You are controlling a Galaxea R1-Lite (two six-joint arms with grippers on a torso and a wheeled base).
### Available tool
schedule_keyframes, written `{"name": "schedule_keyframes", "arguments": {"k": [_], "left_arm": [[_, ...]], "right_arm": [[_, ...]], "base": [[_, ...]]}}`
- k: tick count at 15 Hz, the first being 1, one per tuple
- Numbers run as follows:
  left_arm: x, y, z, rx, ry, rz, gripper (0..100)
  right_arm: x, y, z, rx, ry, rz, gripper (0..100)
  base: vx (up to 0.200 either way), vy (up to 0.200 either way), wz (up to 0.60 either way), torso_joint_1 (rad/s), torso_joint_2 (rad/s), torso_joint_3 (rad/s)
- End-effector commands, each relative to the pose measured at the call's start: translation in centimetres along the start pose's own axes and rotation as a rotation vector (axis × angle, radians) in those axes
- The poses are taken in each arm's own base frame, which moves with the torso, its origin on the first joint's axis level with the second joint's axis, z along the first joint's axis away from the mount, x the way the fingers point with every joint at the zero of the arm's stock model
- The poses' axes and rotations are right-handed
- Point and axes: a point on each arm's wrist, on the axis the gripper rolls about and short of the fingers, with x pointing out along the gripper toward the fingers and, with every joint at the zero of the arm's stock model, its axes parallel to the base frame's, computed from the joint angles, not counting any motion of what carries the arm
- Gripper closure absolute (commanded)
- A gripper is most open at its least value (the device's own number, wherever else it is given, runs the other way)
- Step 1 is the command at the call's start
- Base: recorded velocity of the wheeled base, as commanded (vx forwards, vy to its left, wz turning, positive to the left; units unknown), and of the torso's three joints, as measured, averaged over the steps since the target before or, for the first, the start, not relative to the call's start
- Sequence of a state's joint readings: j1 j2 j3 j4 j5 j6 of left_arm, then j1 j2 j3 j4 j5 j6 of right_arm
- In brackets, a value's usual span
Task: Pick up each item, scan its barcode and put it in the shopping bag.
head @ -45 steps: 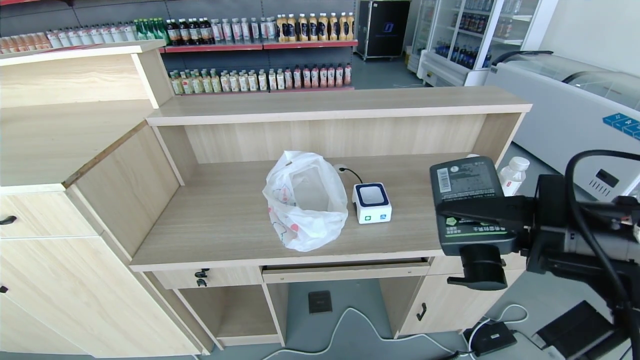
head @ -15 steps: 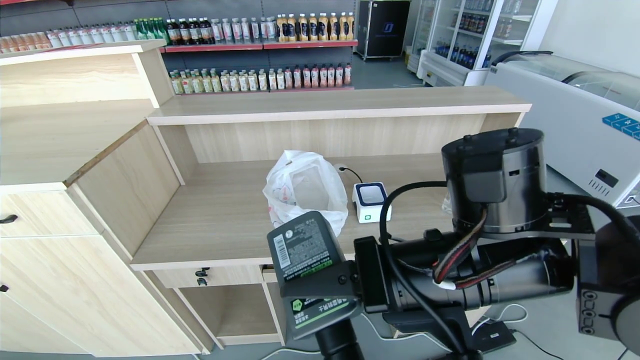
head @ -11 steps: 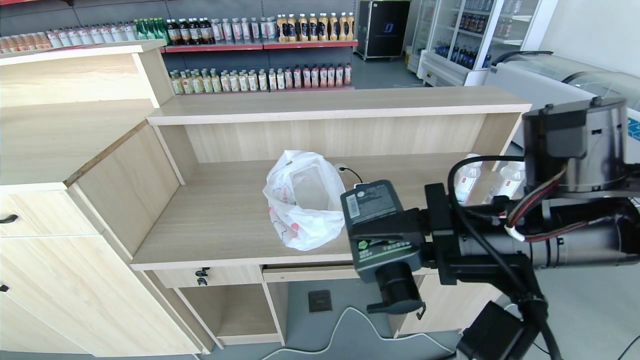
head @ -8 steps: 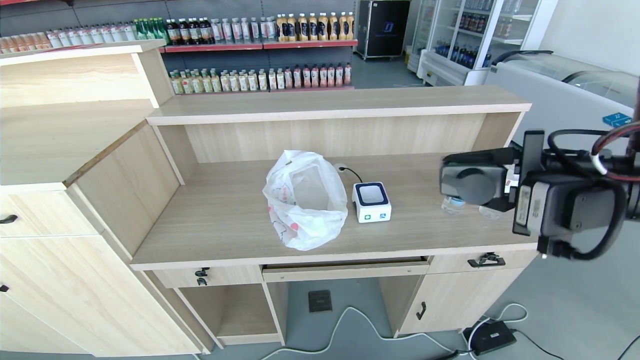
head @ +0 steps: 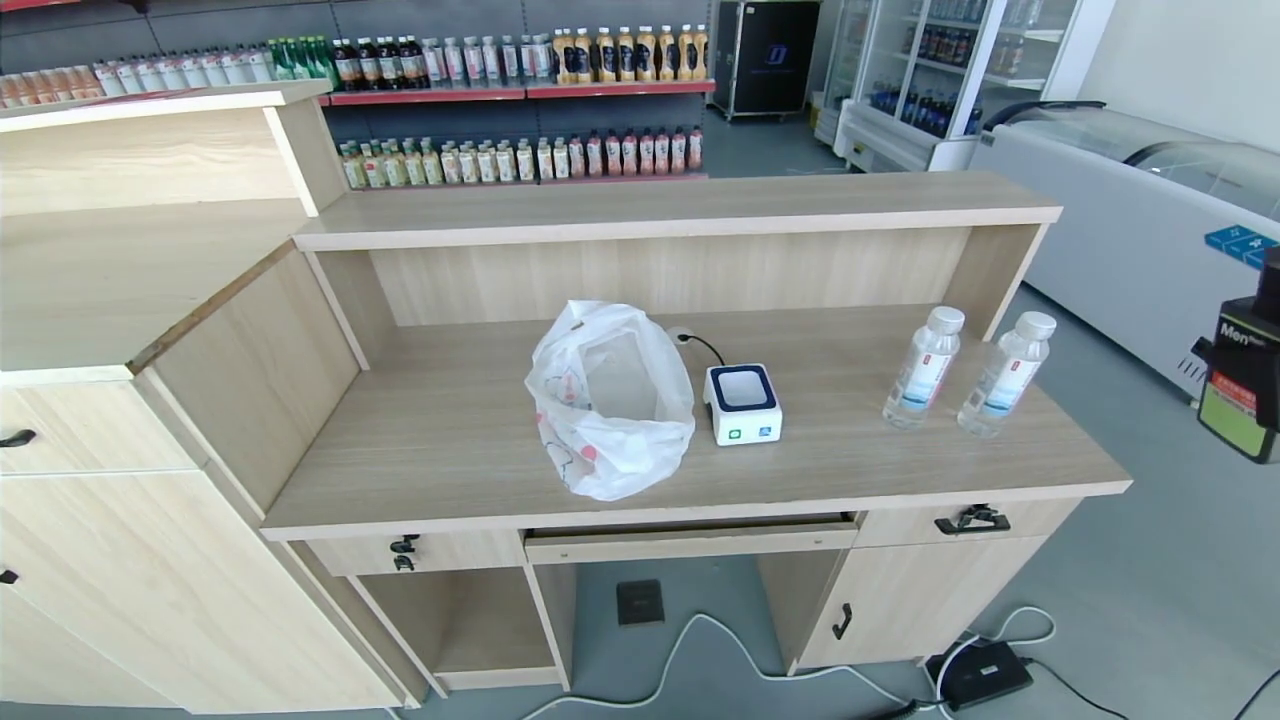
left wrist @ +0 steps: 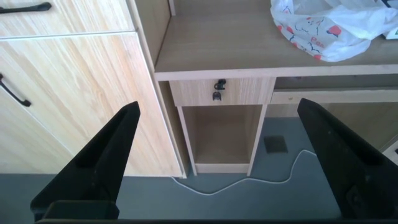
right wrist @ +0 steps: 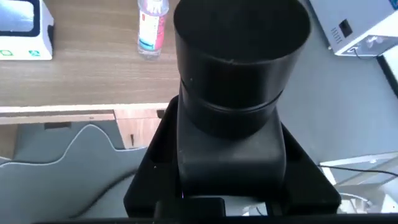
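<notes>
Black bottle: the task item, off the right end of the counter and held in the air, well apart from the bag. It has a green label and a wide round cap.
Counter: light wood, with a raised back ledge. The bag, the scanner and two bottles stand on it.
Chest freezer: white, on the floor behind the counter's right end.
Shopping bag: white plastic with its mouth open, at mid-counter just left of the scanner.
Right gripper: clamped on the black bottle's body. In the right wrist view the cap blocks much of the counter.
Left gripper: fingers spread wide and holding nothing, above counter height and back from the counter's left drawer.
Water bottles: clear, upright and side by side near the right end. They stand between the held bottle and the scanner.
Scanner: small white box with a dark top window.
Cable: black, running from the scanner toward the back.
</notes>
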State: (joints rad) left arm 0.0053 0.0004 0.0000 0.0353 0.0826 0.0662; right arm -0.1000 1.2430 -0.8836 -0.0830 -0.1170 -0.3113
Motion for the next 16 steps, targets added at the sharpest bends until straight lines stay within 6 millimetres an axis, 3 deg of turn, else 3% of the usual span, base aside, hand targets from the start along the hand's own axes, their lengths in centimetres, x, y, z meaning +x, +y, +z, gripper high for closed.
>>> {"name": "schedule_keyframes", "arguments": {"k": [1,4,7,10,12,13,14,16], "left_arm": [[0.0,0.0,0.0,0.000,0.000,0.000,0],[0.0,0.0,0.0,0.000,0.000,0.000,0],[0.0,0.0,0.0,0.000,0.000,0.000,0],[0.0,0.0,0.0,0.000,0.000,0.001,0],[0.0,0.0,0.0,0.000,0.000,0.001,0],[0.0,0.0,0.0,0.000,0.000,0.001,0],[0.0,0.0,0.0,0.000,0.000,0.001,0],[0.0,0.0,0.0,0.000,0.000,0.000,0]], "right_arm": [[-0.8,0.0,-0.6,0.069,0.011,-0.004,100],[-0.7,0.1,-0.7,0.145,0.034,0.015,100],[0.5,-0.6,1.7,0.246,0.023,0.010,100],[3.2,-1.8,4.4,0.276,0.018,-0.010,100],[6.3,-2.6,6.3,0.363,0.002,-0.014,100],[6.9,-2.7,6.4,0.394,0.003,0.000,100],[8.4,-3.1,5.8,0.481,0.016,0.127,100],[9.3,-4.8,4.4,0.529,0.037,0.261,100]], "base": [[0.000,0.000,0.00,0.000,0.00,0.000],[0.000,0.000,0.60,0.001,0.00,0.004],[0.000,0.000,0.60,0.009,0.00,0.002],[0.000,0.000,0.60,0.002,0.00,0.002],[0.000,0.000,0.60,0.005,0.00,0.002],[0.000,0.000,0.60,-0.002,0.00,0.002],[0.000,0.000,0.00,0.000,0.00,0.000],[0.000,0.000,0.00,0.000,0.00,0.000]]}}
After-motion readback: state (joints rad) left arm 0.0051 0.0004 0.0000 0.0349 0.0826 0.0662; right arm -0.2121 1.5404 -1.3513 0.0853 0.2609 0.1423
